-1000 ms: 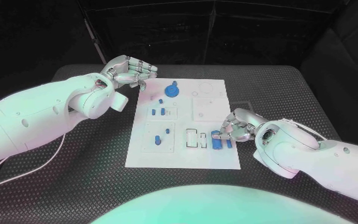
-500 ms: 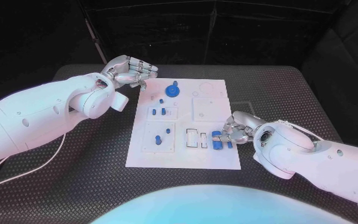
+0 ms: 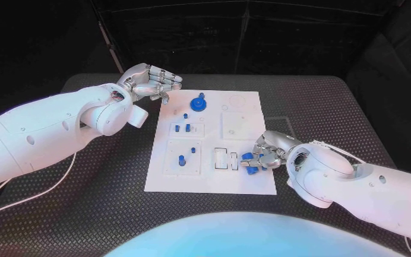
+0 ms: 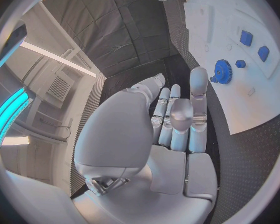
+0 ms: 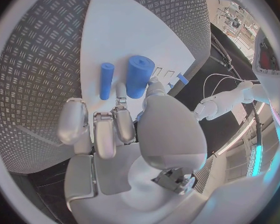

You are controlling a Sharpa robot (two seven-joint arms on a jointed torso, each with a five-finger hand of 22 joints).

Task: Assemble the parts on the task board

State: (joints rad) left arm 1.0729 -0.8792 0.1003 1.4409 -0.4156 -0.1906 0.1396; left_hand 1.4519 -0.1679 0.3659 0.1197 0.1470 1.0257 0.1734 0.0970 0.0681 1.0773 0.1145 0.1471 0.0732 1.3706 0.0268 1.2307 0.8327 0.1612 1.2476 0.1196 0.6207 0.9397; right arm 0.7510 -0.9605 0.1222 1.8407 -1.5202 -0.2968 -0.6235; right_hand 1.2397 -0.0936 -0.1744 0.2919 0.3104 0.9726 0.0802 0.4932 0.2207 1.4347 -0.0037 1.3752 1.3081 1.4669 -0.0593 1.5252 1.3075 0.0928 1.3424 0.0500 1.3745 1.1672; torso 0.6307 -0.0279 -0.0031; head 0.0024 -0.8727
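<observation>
The white task board (image 3: pixel 209 177) lies in the middle of the table. My right hand (image 3: pixel 267 152) is low over its near right edge, where two blue cylinders lie side by side on the board: a thin one (image 5: pixel 107 80) and a thick one (image 5: pixel 139 75). Thumb and a finger pinch the thick cylinder (image 3: pixel 250 163). My left hand (image 3: pixel 152 83) hovers off the board's far left corner, fingers stretched out and holding nothing. A blue gear (image 3: pixel 199 102) stands at the far end of the board (image 4: pixel 222 78). Small blue pegs (image 3: pixel 182 128) and another blue piece (image 3: pixel 182 161) sit in the left-hand blocks.
Rectangular slots (image 3: pixel 224 159) lie just left of the right hand. The board rests on a black ribbed mat (image 3: pixel 85 180). A white cable (image 3: pixel 34 193) trails over the mat at the near left. A small pale item (image 3: pixel 275 120) lies off the board's right edge.
My right hand has crept a little toward the near edge and closed over the blue cylinders, which have shifted slightly under it. The left hand has stayed still.
</observation>
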